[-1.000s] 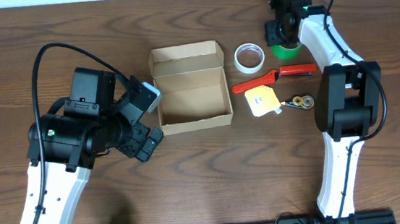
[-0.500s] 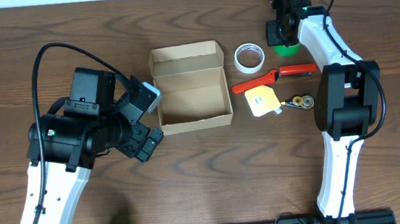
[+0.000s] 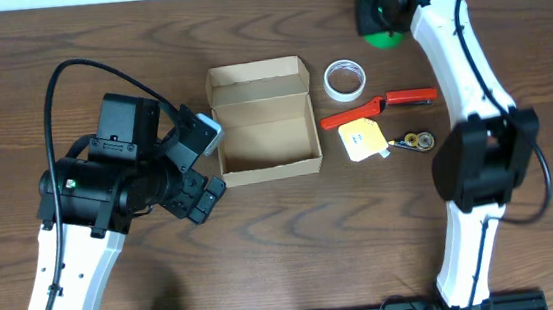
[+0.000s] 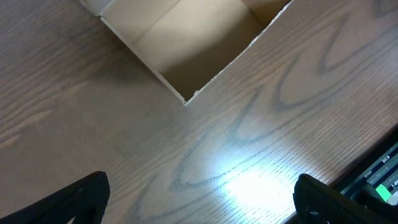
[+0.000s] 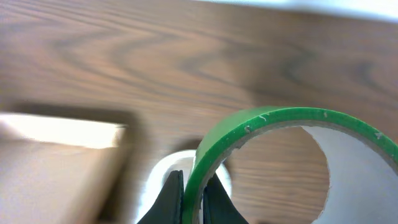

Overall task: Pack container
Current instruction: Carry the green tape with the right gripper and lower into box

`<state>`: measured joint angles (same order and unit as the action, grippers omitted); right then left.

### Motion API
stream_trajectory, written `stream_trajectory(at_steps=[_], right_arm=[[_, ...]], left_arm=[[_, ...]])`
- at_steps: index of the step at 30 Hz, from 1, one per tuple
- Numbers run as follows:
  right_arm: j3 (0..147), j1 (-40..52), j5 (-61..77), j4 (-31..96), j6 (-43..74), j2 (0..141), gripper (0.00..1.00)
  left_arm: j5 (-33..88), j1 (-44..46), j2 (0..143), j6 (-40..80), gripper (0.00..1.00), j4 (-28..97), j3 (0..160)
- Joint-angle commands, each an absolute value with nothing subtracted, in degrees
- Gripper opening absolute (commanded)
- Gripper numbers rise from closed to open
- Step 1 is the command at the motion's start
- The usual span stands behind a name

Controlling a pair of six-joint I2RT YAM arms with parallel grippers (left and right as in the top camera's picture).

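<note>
Two arms flank the brown desk [image 3: 97,50] in the overhead view; the container [image 3: 264,126] sits open just left of the frame's centre, its lid flap folded back toward the upper edge and its cardboard floor showing; the left pincer [image 3: 200,197] hangs just beside the box's lower left corner, apart from it; right of the box lie a white tape roll [image 3: 345,79], a red-handled tool [image 3: 378,106], a yellow tag [image 3: 364,139] and a small metal trinket [image 3: 416,142], all near one another; the right pincer [image 3: 385,13] is at the top edge of the frame, upper right, with a green tape roll [image 3: 383,37] showing under it, well apart from the box. Seen from the left wrist, the left pincer [image 4: 202,202] is spread wide, one dark fingertip in each lower corner of the frame, bare wood between them; a corner of the container [image 4: 186,37] fills the upper middle. Seen from the right wrist, the right pincer [image 5: 191,202] is pinching the wall of the green tape roll [image 5: 261,118], one finger inside the ring and one outside; the roll stands on edge across the lower right; behind it, blurred, a white shape, seemingly the white tape roll [image 5: 155,177], and the tan container [image 5: 56,168] at the left edge.
</note>
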<state>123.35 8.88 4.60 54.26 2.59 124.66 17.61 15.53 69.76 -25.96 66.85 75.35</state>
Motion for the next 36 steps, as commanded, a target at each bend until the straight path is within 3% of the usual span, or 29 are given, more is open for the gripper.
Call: stream_trajectory(at_steps=[1,9,16,27,36], right_arm=[[125.1,14.7,6.7,56.7,3.2,118.5,0.01],[124.4,27.2,6.7,65.8,8.7,116.7,0.01],[117.5,35.8,6.4,65.6,11.7,117.3,0.01],[105.0,40.7,3.2,51.1,20.0,117.3,0.01],[103.1,42.3,6.5,49.4,21.5,117.3,0.01]], left_arm=[[17.5,15.5,69.7,-27.0,0.95,66.9,75.9],[17.5,15.5,69.7,-27.0,0.95,66.9,75.9],[17.5,15.5,69.7,-27.0,0.95,66.9,75.9],[17.5,15.5,69.7,-27.0,0.95,66.9,75.9],[17.5,15.5,69.7,-27.0,0.95,66.9,75.9]])
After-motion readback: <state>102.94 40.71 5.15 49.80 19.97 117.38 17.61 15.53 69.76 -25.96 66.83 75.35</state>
